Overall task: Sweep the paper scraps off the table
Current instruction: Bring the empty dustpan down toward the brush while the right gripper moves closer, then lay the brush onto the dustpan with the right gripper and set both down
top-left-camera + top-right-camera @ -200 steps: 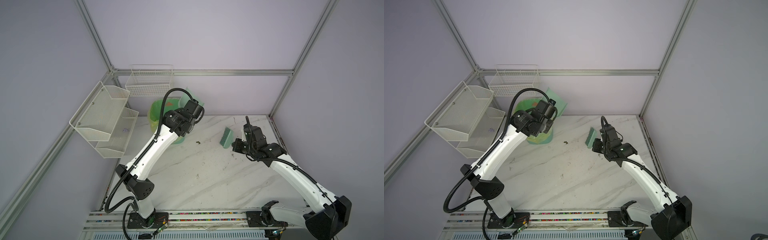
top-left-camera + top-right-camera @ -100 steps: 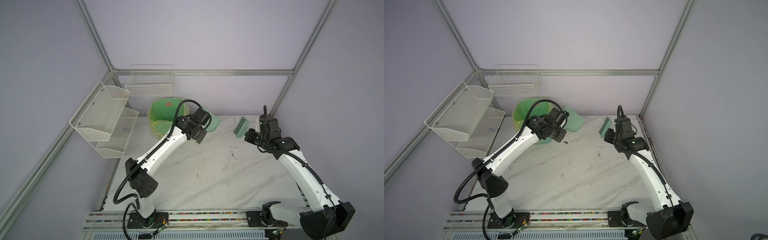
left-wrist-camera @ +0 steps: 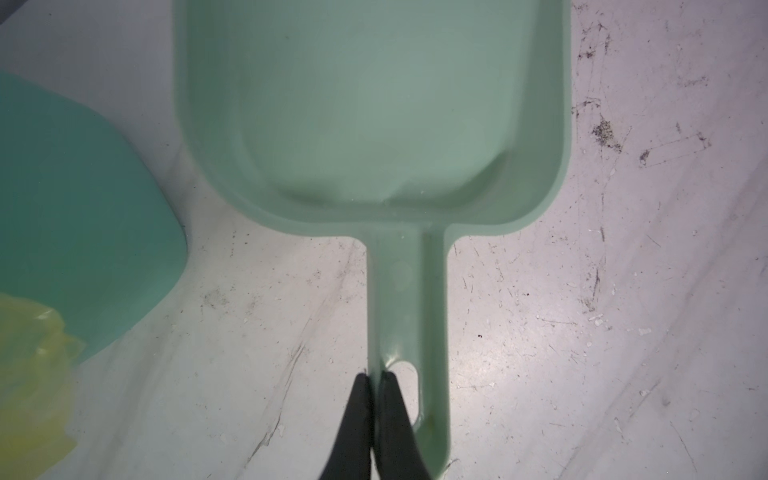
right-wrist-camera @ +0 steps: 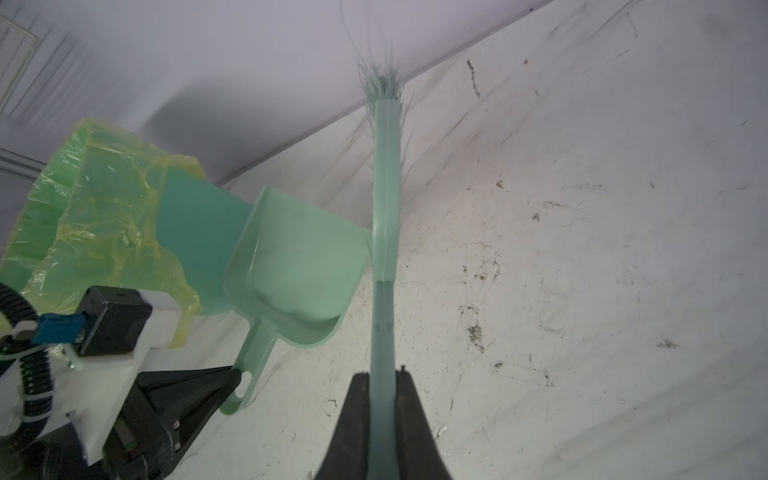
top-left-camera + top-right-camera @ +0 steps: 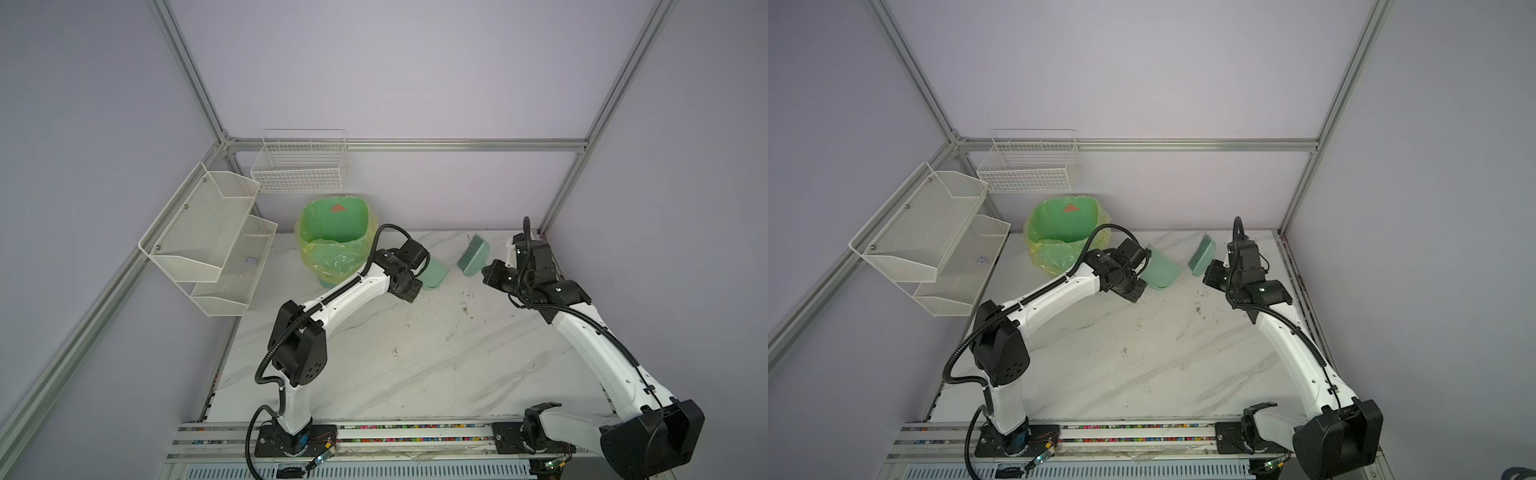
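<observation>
- While no paper scraps show anywhere on the table [image 5: 415, 353], the left gripper [image 3: 376, 378] is clamped on the empty dustpan [image 3: 374, 104] handle. The pan points straight away from it, just beside the bin [image 5: 332, 259].
- The right gripper [image 4: 382, 378] is clamped on the brush [image 4: 386, 187], near the pan.

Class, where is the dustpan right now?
In both top views the dustpan is near the back of the table, just right of the green bin and left of the brush, its handle pinched in the left gripper.
</observation>
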Action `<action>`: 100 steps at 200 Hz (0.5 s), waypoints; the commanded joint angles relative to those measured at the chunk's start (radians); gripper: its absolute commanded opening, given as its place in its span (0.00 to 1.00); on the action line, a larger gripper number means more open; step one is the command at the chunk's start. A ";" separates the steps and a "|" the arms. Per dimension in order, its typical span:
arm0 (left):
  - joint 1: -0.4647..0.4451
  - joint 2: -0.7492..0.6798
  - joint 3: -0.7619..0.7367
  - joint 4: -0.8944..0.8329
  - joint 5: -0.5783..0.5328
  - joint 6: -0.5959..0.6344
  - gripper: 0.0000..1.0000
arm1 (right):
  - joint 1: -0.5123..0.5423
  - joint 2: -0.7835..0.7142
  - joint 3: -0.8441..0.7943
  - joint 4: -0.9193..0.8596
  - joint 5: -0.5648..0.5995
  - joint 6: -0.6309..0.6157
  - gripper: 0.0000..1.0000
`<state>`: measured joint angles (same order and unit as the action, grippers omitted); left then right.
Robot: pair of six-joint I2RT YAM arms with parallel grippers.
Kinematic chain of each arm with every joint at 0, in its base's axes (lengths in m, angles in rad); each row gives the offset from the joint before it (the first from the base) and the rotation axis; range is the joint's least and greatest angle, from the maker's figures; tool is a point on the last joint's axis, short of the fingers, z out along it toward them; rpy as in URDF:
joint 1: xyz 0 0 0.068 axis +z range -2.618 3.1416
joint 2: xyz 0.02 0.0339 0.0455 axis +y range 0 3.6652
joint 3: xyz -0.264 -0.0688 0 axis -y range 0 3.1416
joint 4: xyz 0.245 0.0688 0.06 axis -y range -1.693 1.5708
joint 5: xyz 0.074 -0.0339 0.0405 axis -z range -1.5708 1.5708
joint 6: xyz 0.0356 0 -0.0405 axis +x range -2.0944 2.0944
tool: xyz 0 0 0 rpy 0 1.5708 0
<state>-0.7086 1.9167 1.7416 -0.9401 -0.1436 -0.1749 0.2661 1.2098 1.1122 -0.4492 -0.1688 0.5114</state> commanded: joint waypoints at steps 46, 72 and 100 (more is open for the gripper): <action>-0.007 0.058 -0.067 0.138 0.067 -0.023 0.00 | -0.003 0.034 -0.160 0.373 -0.163 0.131 0.00; -0.007 0.085 -0.074 0.157 0.095 -0.031 0.00 | -0.003 0.052 -0.195 0.438 -0.197 0.162 0.00; -0.006 0.107 -0.092 0.191 0.122 -0.033 0.00 | -0.003 0.070 -0.245 0.497 -0.221 0.192 0.00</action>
<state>-0.7097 2.0201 1.6909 -0.8150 -0.0689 -0.1921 0.2661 1.2671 0.9020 -0.0769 -0.3447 0.6540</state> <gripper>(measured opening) 0.049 0.108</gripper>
